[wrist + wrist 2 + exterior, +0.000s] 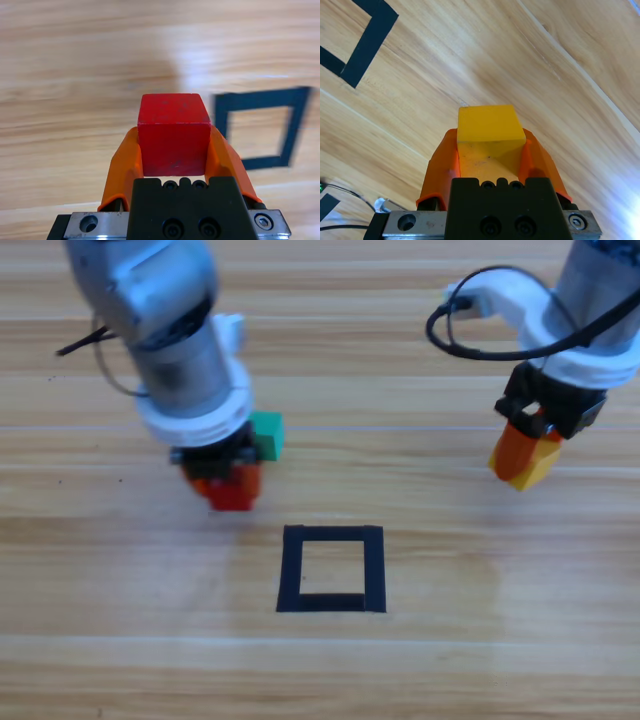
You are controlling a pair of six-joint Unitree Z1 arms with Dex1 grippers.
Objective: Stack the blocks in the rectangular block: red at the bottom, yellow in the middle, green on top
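My left gripper (232,485) is shut on the red cube (232,492), up and to the left of the black tape rectangle (332,568). In the left wrist view the red cube (173,134) sits between the orange jaws, with the rectangle (260,127) to its right. The teal-green cube (268,434) rests on the table beside the left wrist, partly hidden by the arm. My right gripper (527,460) is shut on the yellow cube (540,462) at the right, clear of the rectangle. The right wrist view shows the yellow cube (490,135) held between its jaws.
A black cable (470,335) loops by the right arm's wrist. A corner of the tape rectangle (357,47) shows at the top left of the right wrist view. Bare wooden table (480,660) surrounds the rectangle.
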